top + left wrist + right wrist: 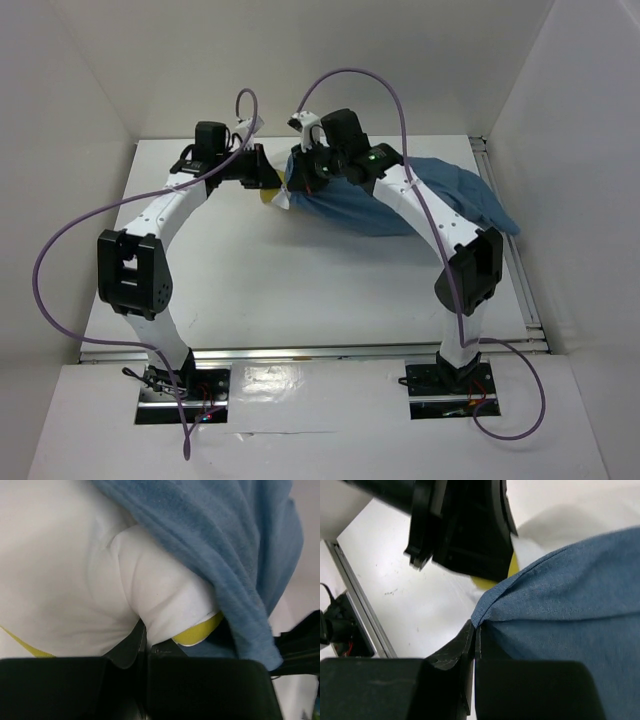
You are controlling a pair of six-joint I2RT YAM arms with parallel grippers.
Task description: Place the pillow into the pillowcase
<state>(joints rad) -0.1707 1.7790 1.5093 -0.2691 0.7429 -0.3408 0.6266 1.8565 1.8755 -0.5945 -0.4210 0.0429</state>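
The dusty-blue pillowcase lies at the back right of the table, bulging, with the pillow mostly outside. A large part of the white pillow with a yellow edge is outside its left opening. In the left wrist view the white pillow fills the frame, its yellow edge under the blue cloth. My left gripper is shut on the pillow's white cloth. My right gripper is shut on the pillowcase's hem at the opening. The two grippers sit close together.
White walls enclose the table on the left, back and right. A metal rail runs along the right edge and another along the front. Purple cables loop above both arms.
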